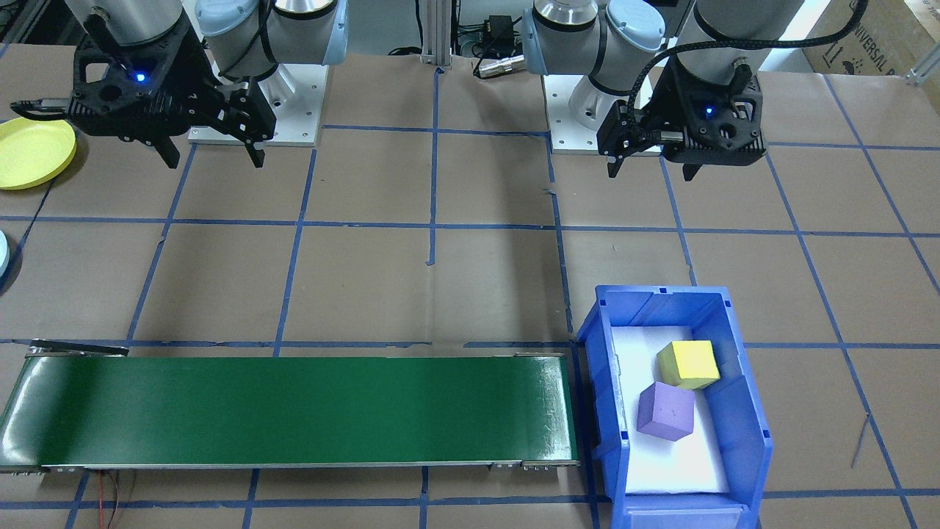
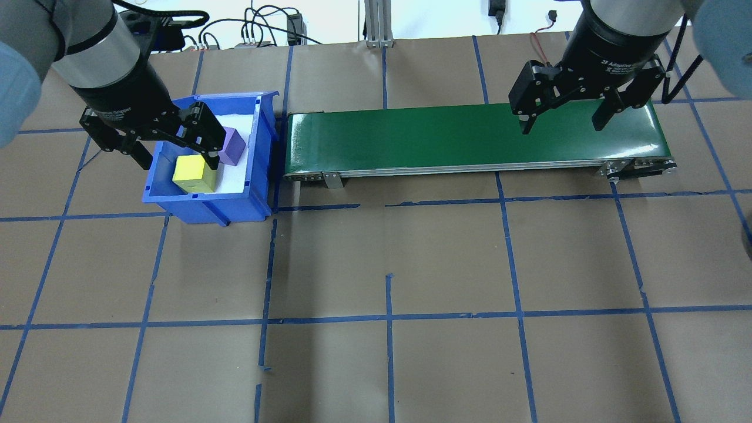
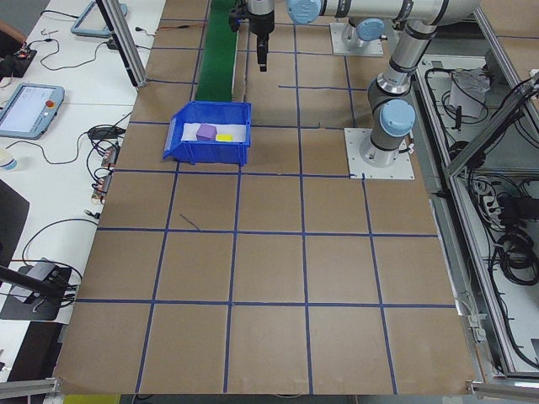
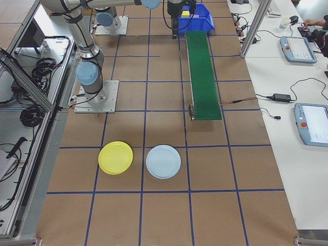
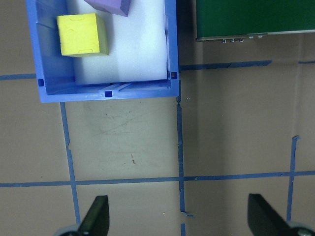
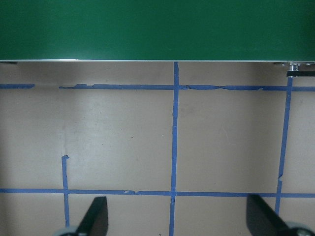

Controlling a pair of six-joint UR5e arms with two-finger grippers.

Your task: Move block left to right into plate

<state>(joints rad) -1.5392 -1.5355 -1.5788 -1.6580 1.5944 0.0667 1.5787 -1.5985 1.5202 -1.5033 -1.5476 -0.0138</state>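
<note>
Two foam blocks lie in a blue bin [image 1: 609,382]: a yellow one [image 1: 688,364] and a purple one [image 1: 665,411]. In the left wrist view the yellow block [image 5: 82,34] and the purple block [image 5: 108,6] sit at the top. My left gripper [image 1: 650,175] hangs open and empty, high above the table on the robot's side of the bin. At the other end of the table my right gripper [image 1: 214,163] is also open and empty, raised near the conveyor's end. The yellow plate [image 1: 33,152] lies flat beside it, also visible as the yellow plate [image 4: 116,157] in the exterior right view.
A long green conveyor belt [image 1: 294,411] runs between the bin and the plate side. A light blue plate [image 4: 163,161] lies next to the yellow one. Brown paper with blue tape lines covers the table. Operators' tablets and cables sit beyond the far edge.
</note>
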